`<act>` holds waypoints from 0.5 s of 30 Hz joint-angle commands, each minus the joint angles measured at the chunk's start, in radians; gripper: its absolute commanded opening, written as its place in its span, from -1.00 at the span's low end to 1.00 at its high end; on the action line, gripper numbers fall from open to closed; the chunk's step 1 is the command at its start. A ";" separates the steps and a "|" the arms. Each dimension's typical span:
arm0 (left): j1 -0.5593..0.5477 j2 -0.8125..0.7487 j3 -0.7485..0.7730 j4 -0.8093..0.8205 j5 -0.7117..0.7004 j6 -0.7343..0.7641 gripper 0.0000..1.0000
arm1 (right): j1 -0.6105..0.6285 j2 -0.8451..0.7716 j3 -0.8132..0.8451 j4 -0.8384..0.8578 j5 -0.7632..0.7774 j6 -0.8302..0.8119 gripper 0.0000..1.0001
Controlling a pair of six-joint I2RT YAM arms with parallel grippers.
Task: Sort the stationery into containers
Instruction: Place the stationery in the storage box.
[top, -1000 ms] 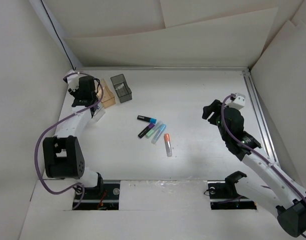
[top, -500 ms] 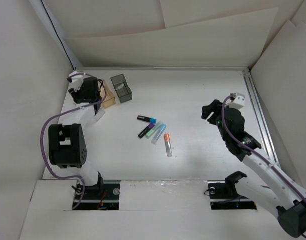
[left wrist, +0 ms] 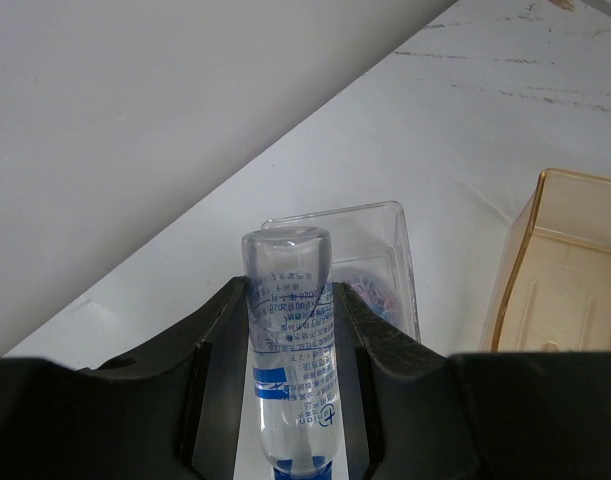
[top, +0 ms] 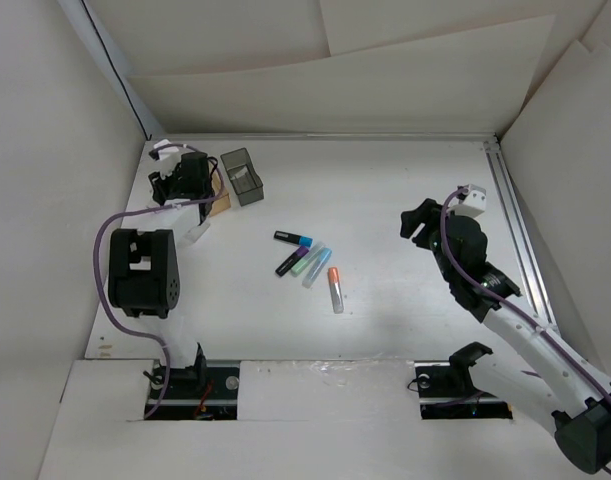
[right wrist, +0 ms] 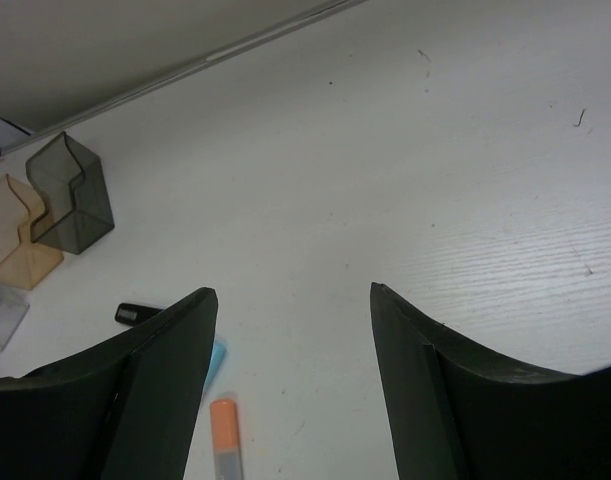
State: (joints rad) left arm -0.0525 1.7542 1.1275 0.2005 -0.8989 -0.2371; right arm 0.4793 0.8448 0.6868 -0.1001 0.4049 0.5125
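Fingers of the left arm (left wrist: 223, 322) clamp a blue-labelled tube (left wrist: 288, 330) near the clear box (left wrist: 330, 212); right fingers (right wrist: 180, 345) hang wide apart, empty.

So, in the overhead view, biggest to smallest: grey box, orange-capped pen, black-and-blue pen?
1. The grey box, clearly largest.
2. The orange-capped pen and the black-and-blue pen: about alike, too close to rank.

Table (top: 405, 190), your far-left corner: three boxes in a slanted row.
- Far box (top: 242, 176) sits at the right end.
- Middle box (left wrist: 560, 260) is just left of it.
- Near box (left wrist: 370, 222) is left again and closer to you.

Tube (left wrist: 288, 330): between your left gripper's (left wrist: 290, 295) fingers, by the row.

Pens (top: 316, 268): mid-table, side by side, right of the boxes and nearer you.
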 commanded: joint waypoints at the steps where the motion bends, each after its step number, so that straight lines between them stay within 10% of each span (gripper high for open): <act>1: 0.003 0.008 0.045 0.069 -0.049 0.024 -0.75 | 0.008 -0.006 0.000 0.053 -0.009 -0.014 0.37; 15: 0.003 0.060 0.045 0.116 -0.069 0.045 -0.58 | 0.008 0.004 0.000 0.053 -0.009 -0.023 0.37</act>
State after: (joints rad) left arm -0.0505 1.8267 1.1286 0.2657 -0.9257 -0.2020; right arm 0.4793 0.8467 0.6868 -0.0971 0.4026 0.5053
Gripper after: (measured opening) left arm 0.306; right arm 0.687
